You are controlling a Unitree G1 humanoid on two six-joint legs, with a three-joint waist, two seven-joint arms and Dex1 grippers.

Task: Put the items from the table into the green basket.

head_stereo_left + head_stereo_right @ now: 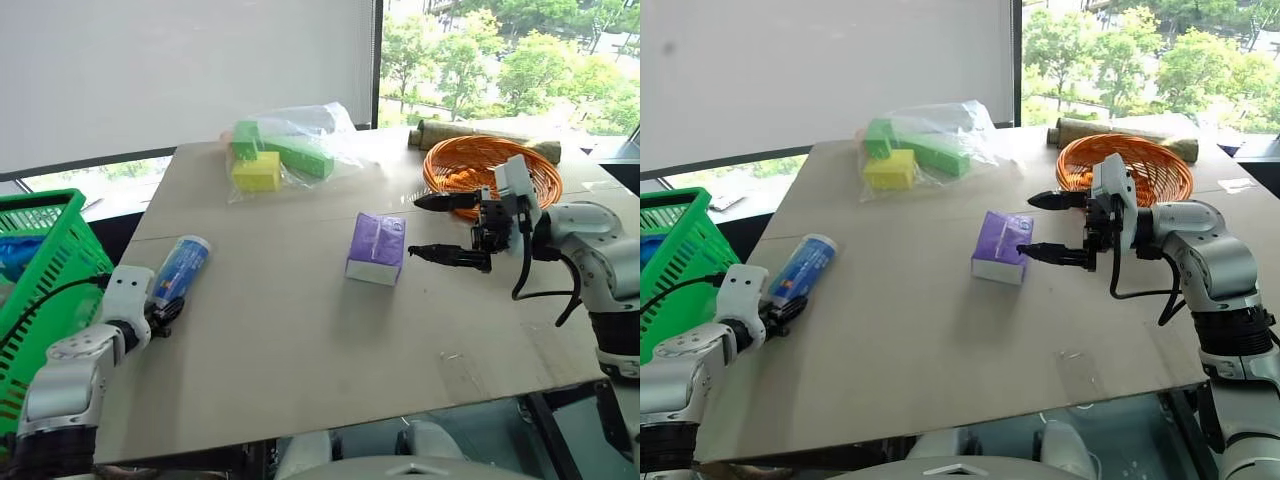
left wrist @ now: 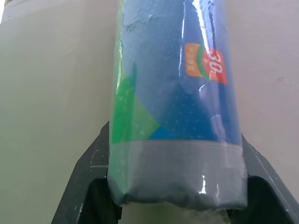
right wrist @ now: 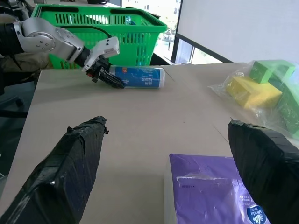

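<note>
A blue tube with a silvery end lies near the left edge of the light-tan table. My left gripper is shut on the tube's near end; in the left wrist view the black fingers press against both sides of the tube. The purple box with a white base stands at mid-table. My right gripper hovers open just right of it, pointing left, its jaws spread wide. The green basket stands off the table's left edge, close to my left arm.
An orange wicker basket sits at the back right, with a brownish roll behind it. A clear plastic bag of green and yellow blocks lies at the back. Something blue lies inside the green basket.
</note>
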